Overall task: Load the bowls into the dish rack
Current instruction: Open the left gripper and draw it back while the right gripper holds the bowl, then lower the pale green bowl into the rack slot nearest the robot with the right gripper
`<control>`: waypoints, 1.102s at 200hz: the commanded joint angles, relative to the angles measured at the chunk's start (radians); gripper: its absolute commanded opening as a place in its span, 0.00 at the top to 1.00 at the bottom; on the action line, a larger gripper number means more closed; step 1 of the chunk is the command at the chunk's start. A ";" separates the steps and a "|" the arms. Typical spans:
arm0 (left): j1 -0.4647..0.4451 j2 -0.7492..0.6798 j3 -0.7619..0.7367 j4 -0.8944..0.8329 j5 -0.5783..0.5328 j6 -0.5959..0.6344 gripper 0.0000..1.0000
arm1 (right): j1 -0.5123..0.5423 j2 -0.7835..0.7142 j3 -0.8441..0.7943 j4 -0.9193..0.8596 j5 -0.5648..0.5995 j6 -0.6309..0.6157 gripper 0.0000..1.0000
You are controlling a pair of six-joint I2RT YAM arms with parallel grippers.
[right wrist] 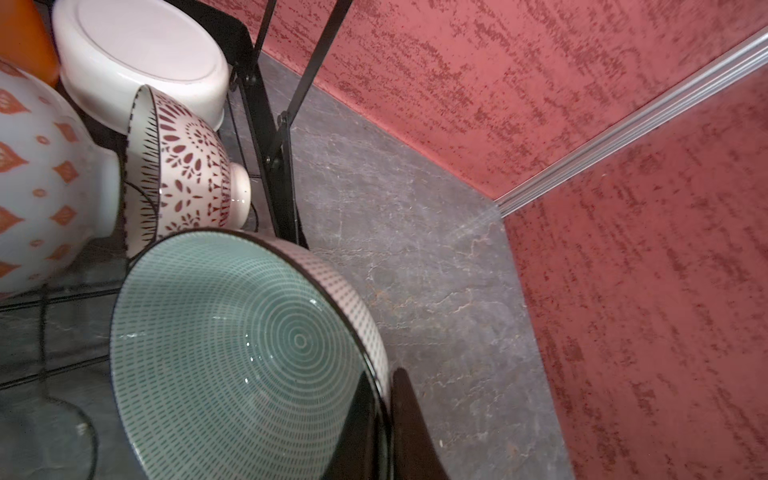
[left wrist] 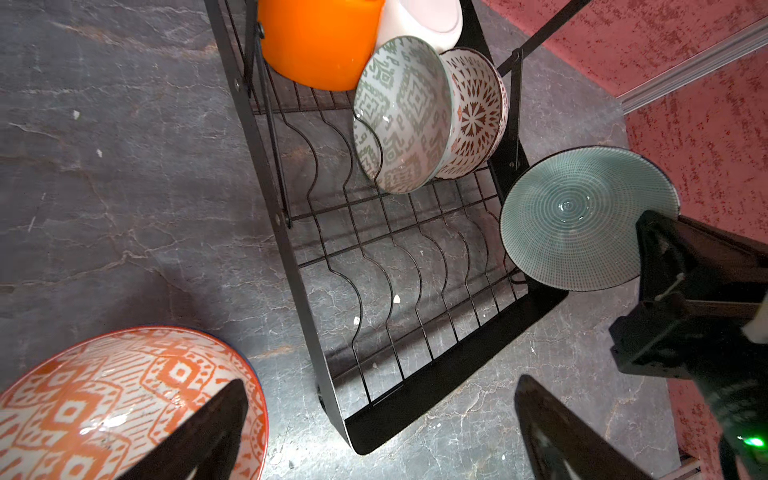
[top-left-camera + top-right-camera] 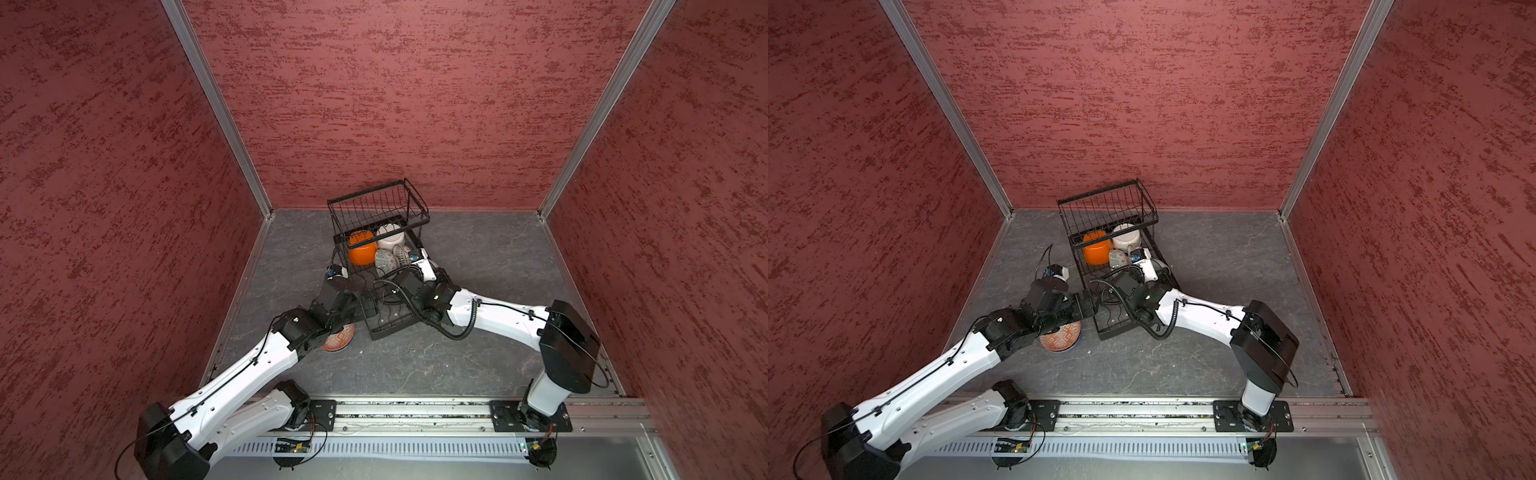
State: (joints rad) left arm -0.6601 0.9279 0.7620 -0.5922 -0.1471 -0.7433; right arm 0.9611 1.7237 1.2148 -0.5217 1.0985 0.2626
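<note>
The black wire dish rack (image 3: 397, 328) (image 3: 1144, 201) (image 2: 415, 365) stands mid-table. Its far end holds a plain orange bowl (image 3: 360, 251) (image 2: 316, 41), a white bowl (image 3: 390, 239) (image 1: 141, 54), a green-patterned bowl (image 2: 403, 116) and a dark-red-patterned bowl (image 2: 478, 112) (image 1: 187, 166), tipped on edge. My right gripper (image 1: 384, 374) is shut on the rim of a teal dotted bowl (image 2: 582, 216) (image 1: 232, 353), tilted over the rack's right side. My left gripper (image 2: 382, 380) is open and empty over the rack's near end. An orange geometric bowl (image 3: 338, 338) (image 3: 1061, 336) (image 2: 104, 399) sits on the table beside it.
Red textured walls (image 3: 104, 187) close in the grey stone-look table (image 3: 478, 257) on three sides. The rack's raised basket (image 3: 376, 208) overhangs the loaded bowls. Wavy dividers (image 2: 374, 270) in the near half of the rack stand bare. Both arms cross low over the rack's near end.
</note>
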 commanded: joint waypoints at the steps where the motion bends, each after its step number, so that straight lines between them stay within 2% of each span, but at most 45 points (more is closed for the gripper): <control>1: 0.021 -0.018 -0.009 0.011 0.014 0.021 0.00 | -0.001 0.015 -0.017 0.119 0.136 -0.056 1.00; 30: 0.041 -0.018 -0.010 0.002 0.024 0.031 0.00 | 0.000 0.045 -0.033 0.162 0.158 -0.086 1.00; 220: 0.113 -0.058 -0.044 0.002 0.081 0.044 0.00 | 0.033 0.244 0.017 0.160 0.215 -0.092 1.00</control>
State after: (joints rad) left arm -0.5541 0.8848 0.7223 -0.6022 -0.0837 -0.7170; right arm 0.9794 1.9385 1.1988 -0.3832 1.2617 0.1738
